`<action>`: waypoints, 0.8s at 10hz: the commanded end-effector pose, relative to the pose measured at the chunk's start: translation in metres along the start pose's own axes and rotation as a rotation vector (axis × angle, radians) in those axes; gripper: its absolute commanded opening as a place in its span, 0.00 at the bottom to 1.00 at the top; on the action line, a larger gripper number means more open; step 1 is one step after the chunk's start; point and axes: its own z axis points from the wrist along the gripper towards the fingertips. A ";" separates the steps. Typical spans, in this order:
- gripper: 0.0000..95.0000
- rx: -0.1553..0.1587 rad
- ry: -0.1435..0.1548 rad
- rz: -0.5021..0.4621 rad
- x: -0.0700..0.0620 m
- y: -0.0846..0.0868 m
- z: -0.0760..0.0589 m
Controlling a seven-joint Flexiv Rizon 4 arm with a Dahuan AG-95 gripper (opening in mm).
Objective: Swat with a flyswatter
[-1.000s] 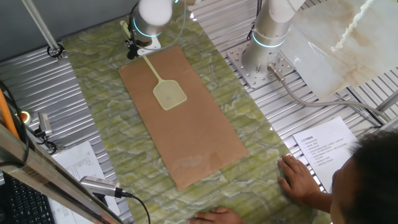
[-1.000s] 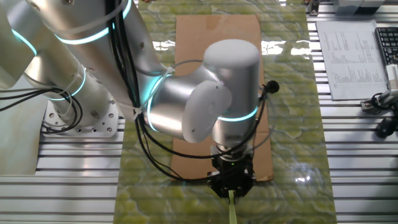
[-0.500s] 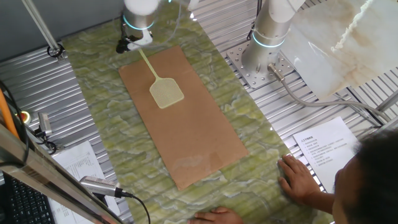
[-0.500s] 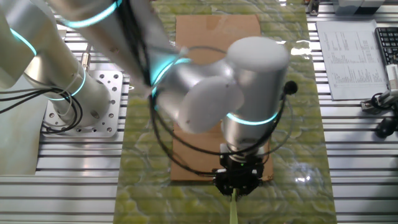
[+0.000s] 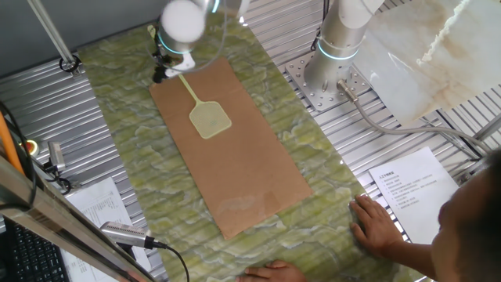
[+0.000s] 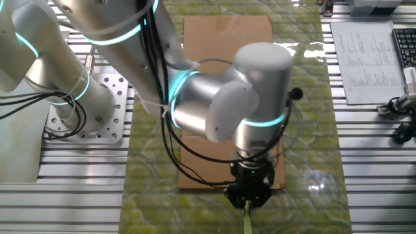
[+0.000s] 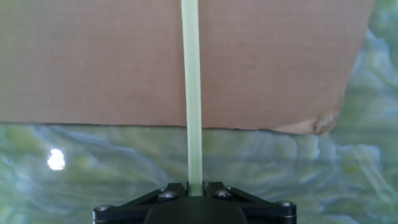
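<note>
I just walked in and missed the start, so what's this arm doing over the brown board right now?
The robot arm's gripper is shut on the handle end of the flyswatter, a pale yellow-green one. Its mesh head sits over the upper part of the brown board, which lies on a green patterned mat. From these views I cannot tell whether the head touches the board. A person's hand rests at the mat's near edge, away from the swatter.
</note>
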 end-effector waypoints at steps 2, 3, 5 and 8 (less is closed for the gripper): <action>0.00 0.030 0.040 -0.019 0.008 0.000 0.005; 0.00 0.039 0.067 -0.026 0.008 0.000 0.006; 0.00 0.041 0.049 -0.016 0.010 0.001 0.008; 0.00 0.040 0.022 0.011 0.010 -0.001 0.004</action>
